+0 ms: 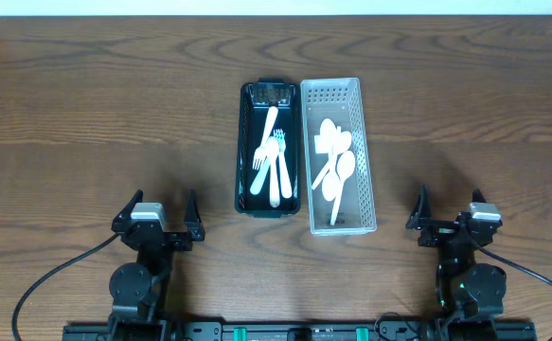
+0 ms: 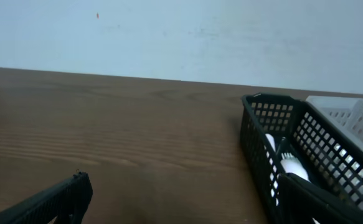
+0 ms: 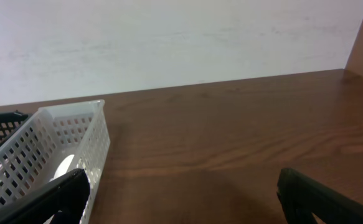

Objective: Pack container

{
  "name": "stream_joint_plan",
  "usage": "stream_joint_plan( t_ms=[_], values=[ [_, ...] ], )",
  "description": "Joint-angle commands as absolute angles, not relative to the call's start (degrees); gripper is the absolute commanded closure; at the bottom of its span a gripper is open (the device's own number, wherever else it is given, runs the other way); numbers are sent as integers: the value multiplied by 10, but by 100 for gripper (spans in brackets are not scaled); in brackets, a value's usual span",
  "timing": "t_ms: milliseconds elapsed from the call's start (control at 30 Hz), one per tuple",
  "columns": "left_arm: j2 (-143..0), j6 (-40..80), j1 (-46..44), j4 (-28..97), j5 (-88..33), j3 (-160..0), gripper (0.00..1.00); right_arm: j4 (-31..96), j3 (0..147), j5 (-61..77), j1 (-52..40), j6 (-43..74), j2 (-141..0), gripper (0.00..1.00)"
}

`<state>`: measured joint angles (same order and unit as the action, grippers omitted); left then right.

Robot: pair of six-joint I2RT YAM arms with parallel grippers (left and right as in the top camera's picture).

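Both arms sit low at the near edge of the brown wooden table point(image 1: 86, 114). The left gripper point(image 1: 162, 206) is spread wide and holds nothing, and the right gripper point(image 1: 449, 204) is just as wide and just as empty. Centre table, the black perforated plastic basket point(image 1: 241, 152) carries white plastic forks point(image 1: 274, 156). Touching its right side, the white perforated plastic basket point(image 1: 366, 161) carries white plastic spoons point(image 1: 337, 170). No cutlery lies loose, so I'd call the packing done, or nearly so. Whether a lid or stacking step remains, I can't tell.

The overlapping pieces make an exact count unsafe, and one piece among the forks may be a knife. Each wrist camera shows fingertip edges, open table and parts of both baskets.
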<state>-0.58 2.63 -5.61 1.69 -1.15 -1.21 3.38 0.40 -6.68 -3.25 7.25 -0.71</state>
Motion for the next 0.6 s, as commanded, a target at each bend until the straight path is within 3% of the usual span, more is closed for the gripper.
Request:
stream_joint_plan(
  t_ms=[0,567],
  values=[
    [-3,44,-53,41,-9,-2,2,36,3,-71,-29,81,-3,1],
    [-7,44,-53,41,-9,-2,2,36,3,-71,-29,81,-3,1]
  ],
)
